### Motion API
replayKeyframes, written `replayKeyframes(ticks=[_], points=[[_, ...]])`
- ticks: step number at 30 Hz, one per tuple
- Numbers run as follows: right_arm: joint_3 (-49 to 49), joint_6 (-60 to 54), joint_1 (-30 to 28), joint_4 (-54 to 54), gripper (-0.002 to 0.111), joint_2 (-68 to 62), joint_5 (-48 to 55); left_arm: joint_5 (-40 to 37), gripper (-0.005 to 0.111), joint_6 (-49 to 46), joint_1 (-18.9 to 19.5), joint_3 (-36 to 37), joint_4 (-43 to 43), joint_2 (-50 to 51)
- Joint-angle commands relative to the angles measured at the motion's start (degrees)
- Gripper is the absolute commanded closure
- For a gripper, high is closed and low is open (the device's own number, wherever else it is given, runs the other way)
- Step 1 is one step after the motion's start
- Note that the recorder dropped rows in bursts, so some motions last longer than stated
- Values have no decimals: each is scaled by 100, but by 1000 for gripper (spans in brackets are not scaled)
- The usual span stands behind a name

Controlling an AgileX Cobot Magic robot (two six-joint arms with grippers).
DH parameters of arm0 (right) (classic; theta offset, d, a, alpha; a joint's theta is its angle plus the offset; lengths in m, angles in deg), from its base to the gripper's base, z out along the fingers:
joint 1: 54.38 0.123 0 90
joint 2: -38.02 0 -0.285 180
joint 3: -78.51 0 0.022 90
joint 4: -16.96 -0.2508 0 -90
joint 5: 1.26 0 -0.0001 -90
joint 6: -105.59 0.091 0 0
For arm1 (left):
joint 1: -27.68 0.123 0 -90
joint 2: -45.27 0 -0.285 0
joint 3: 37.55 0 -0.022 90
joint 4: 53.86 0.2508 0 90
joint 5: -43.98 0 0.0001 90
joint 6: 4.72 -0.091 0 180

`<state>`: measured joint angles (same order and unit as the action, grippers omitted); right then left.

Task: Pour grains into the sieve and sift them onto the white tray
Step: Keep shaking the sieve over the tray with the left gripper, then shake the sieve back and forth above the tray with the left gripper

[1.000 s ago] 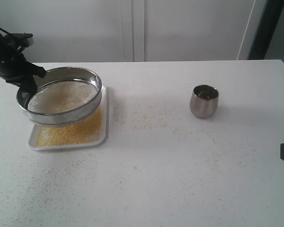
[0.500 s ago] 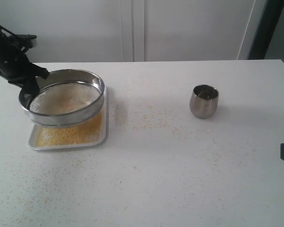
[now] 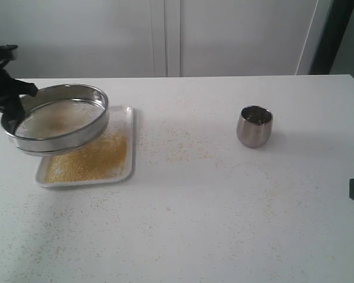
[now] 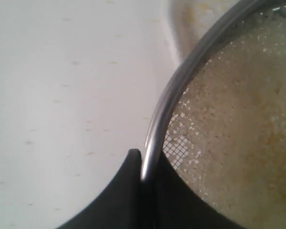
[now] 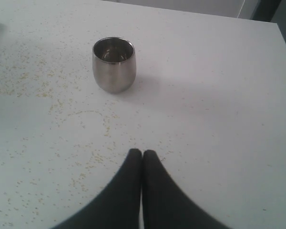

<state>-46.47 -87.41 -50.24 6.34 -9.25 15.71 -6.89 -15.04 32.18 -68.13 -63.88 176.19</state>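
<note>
One sieve [image 3: 65,142], one tray [image 3: 127,115], one cup [image 3: 254,125]. My left hand [image 4: 142,164] pinches the sieve's rim above the tray. My right hand [image 5: 142,157] is closed, empty.

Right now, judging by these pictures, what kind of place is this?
Probably a robot test bench, not a real kitchen: a plain white table before bare white wall panels, with a wide round steel sieve, a flat white rectangular tray and a small rounded steel cup.
</note>
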Motion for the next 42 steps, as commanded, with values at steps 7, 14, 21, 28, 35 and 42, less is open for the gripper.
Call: replayKeyframes(ticks=[7,14,21,28,35,42], points=[[-30,-26,-19,-5,108,0,-36,224,107,3,-700,-29,-75,-125],[-30,-26,-19,-5,108,0,-36,-110,107,-159,53,43,-590,-181],[-30,-26,-19,-5,108,0,-36,162,107,152,-585,32,375,-208],[-30,-26,-19,-5,108,0,-36,116,107,-457,-957,98,-440,-86],[-30,-26,-19,-5,108,0,-36,289,107,64,-116,98,-598,-249],[-30,-26,-19,-5,108,0,-36,136,107,32,-450,-33,-1,-258]])
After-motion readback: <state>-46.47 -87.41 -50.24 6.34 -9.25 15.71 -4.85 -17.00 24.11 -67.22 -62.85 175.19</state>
